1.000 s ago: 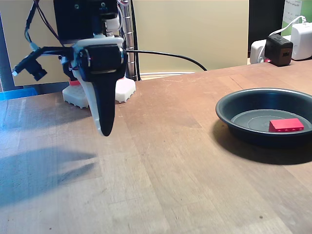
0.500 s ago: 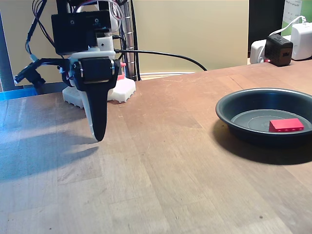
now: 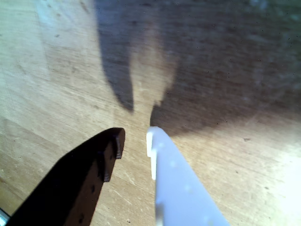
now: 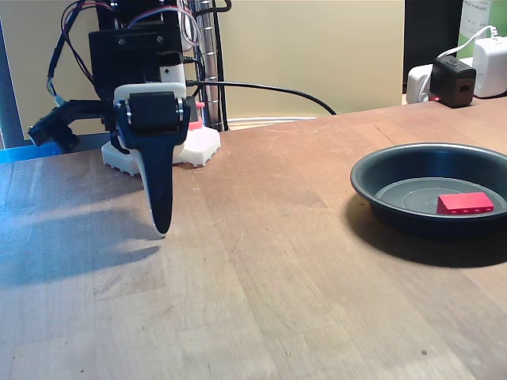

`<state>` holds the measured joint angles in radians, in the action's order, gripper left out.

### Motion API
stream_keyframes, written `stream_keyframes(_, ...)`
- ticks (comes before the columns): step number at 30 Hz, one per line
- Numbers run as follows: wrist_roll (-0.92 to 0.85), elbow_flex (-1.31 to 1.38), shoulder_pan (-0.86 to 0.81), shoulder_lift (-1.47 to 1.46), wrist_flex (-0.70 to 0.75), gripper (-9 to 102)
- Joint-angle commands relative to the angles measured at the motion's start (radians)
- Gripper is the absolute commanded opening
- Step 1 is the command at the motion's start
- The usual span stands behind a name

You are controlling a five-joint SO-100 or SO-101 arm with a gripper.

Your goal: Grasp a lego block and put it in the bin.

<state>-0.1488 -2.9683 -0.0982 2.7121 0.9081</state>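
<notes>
Block (image 4: 465, 203) lying flat on the floor of the bin (image 4: 372, 186), at right in the fixed view; judged as delivered, task complete or nearly so. Hand (image 4: 161, 229) hanging tip-down over bare counter (image 4: 277, 261) at left, near the arm's base (image 4: 202, 146), well apart from the bin; judged a parked pose. Wrist view: hand (image 3: 135, 139) with a narrow gap between the dark and white fingers, nothing between them. Slightly parted, empty. No obstruction noted around the bin.
</notes>
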Motion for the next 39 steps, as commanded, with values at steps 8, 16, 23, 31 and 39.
stream_keyframes(8,0.008,-0.107,0.041,0.06,-0.072,0)
stream_keyframes(16,0.008,-0.175,0.044,0.13,-0.074,0)
stream_keyframes(23,0.008,-0.186,0.034,0.166,-0.06,0)
stream_keyframes(31,0.132,-0.186,0.046,0.169,-0.058,0)
stream_keyframes(39,0.129,-0.186,0.046,0.17,-0.058,0)
